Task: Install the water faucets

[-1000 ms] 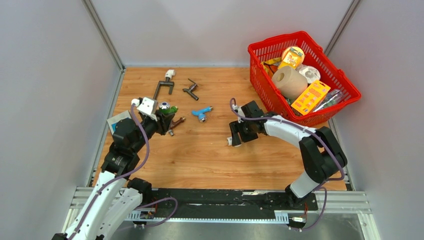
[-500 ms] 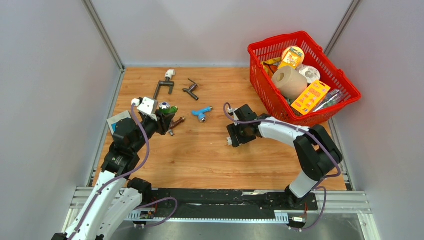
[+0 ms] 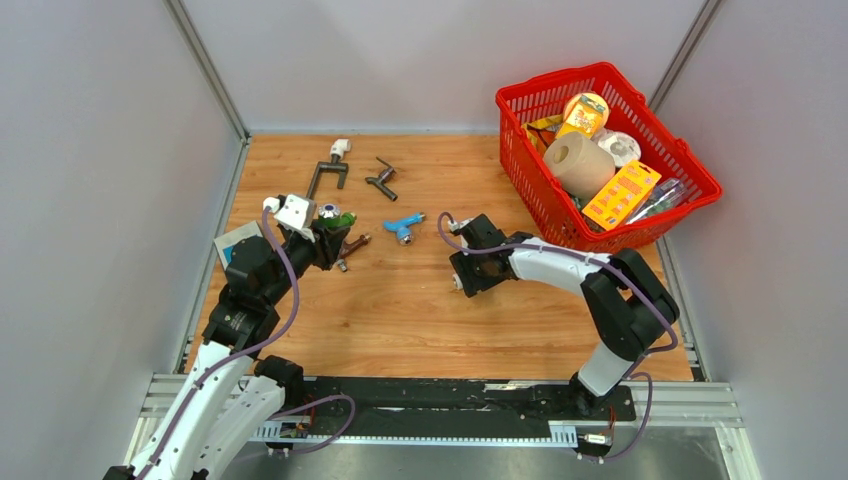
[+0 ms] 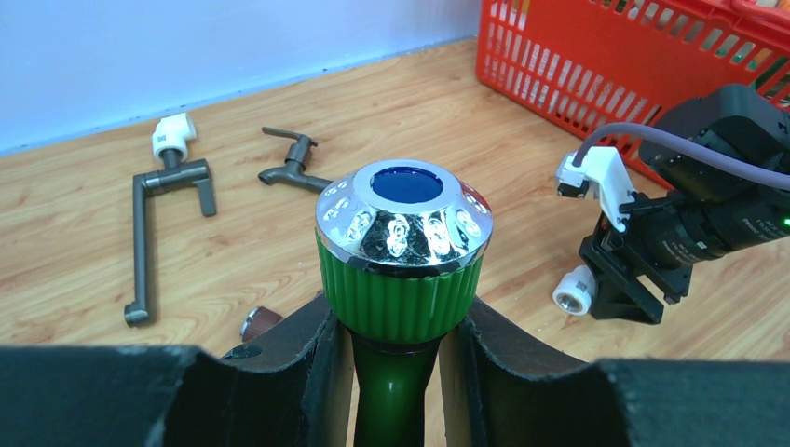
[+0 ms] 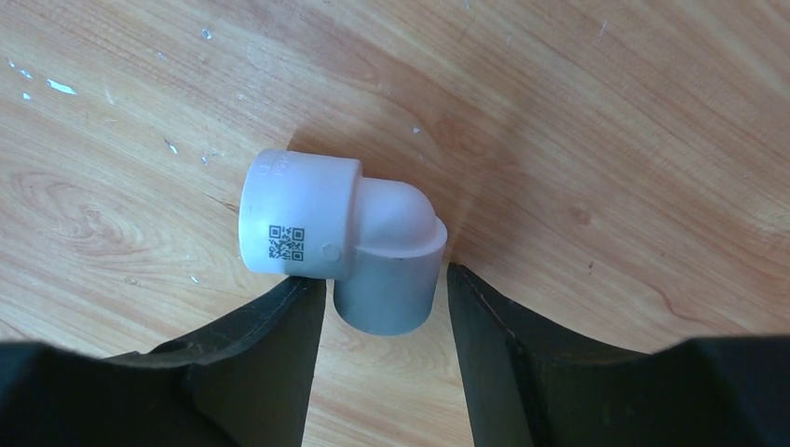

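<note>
My left gripper [image 3: 330,232] [image 4: 396,321] is shut on the green water faucet [image 3: 341,219] [image 4: 402,270] and holds it off the table, chrome end pointing up. The brown faucet [image 3: 350,247] [image 4: 261,322] lies just below it. On the wood lie the blue faucet [image 3: 402,226] and the dark grey faucet [image 3: 381,180] [image 4: 291,168]. My right gripper [image 3: 462,282] [image 5: 384,303] is open and low over the table. Its jaws flank one leg of the white elbow fitting [image 5: 317,228] [image 4: 573,291], with a gap on the right side.
A grey L-shaped pipe with a white elbow on its end [image 3: 327,172] [image 4: 158,214] lies at the back left. The red basket [image 3: 520,150] full of groceries stands at the back right. A flat white and blue card [image 3: 232,245] lies under the left arm.
The right wrist has turned and come down over the white elbow fitting, which stayed in place. The left arm and the green faucet have not moved.
</note>
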You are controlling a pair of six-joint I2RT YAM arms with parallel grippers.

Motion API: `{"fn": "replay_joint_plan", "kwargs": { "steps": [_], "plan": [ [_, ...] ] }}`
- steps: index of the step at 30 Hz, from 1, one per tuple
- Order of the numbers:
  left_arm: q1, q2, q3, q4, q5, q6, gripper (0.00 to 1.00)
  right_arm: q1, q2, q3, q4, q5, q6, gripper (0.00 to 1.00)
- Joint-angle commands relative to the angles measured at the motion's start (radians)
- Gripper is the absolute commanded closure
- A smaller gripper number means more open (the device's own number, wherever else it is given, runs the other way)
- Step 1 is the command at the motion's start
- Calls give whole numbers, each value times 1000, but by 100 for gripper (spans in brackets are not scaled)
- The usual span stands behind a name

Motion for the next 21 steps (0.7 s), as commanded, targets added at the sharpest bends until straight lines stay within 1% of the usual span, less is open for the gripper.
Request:
{"fn": "replay_joint_plan", "kwargs": {
  "steps": [1,3,6,11,15,17,19,21],
  "plan": [
    [4,-7,8,25,18,7,100,14,30,5,32,36,3,41],
    [5,-7,8,27,18,7,100,20,34,8,32,49,1,38],
    [4,-7,8,25,18,7,100,29,41,13,32,69,-2,38],
    [4,-9,8,25,21,6,100,46,57,14,33,92,-5,43],
    [4,-9,7,27,27,3,100,51,50,8,36,97,-5,58],
    [4,-7,7,30,32,0,100,52,37,8,44,92,-2,70],
    [4,-4,7,30,40,-8,100,52,18,6,58,89,6,80],
    [5,0,10,30,53,-22,100,51,0,9,66,95,17,94]
  ]
}}
